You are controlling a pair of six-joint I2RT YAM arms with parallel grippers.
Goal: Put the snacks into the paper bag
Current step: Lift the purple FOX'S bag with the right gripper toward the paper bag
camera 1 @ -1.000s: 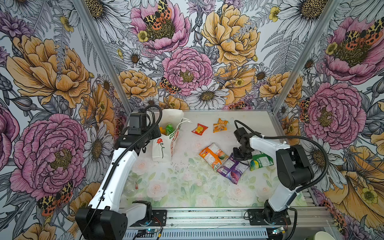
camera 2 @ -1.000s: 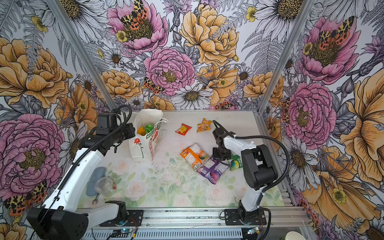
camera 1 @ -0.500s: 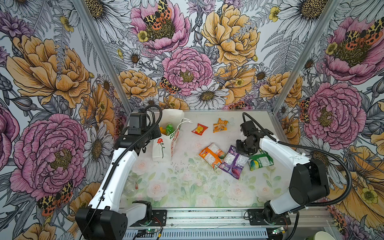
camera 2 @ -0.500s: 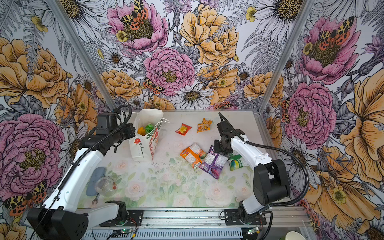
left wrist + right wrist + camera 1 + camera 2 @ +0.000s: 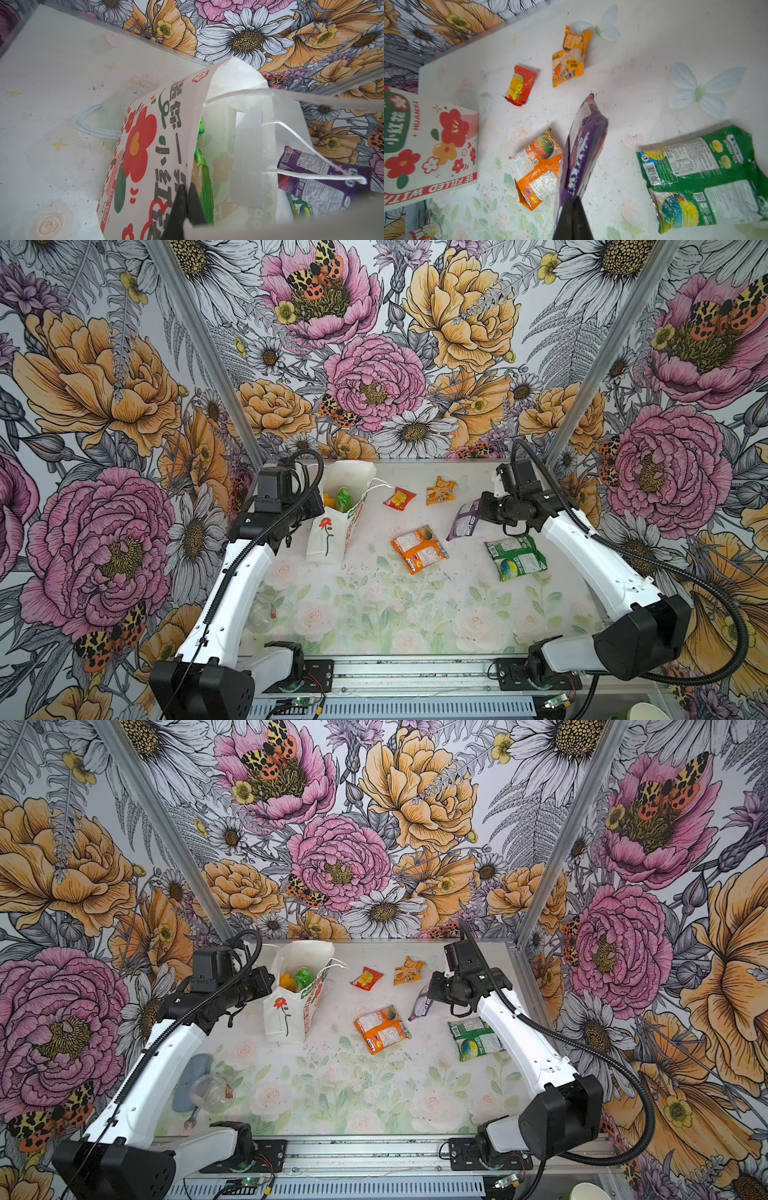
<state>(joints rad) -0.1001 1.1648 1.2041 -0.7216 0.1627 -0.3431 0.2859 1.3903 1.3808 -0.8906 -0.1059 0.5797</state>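
floral walls (image 5: 374,364) (big peonies), pale rose-print tabletop (image 5: 374,614)

The paper bag (image 5: 328,537) stands back left on the table (image 5: 374,614), some snacks (image 5: 343,499) inside, others lying rightward.

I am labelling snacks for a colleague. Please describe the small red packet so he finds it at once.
Find the white paper bag standing at the back left of the table. Just right of its open top lies the small red packet. It alone is red, with a yellow picture, unlike the yellow-orange packet beside it.
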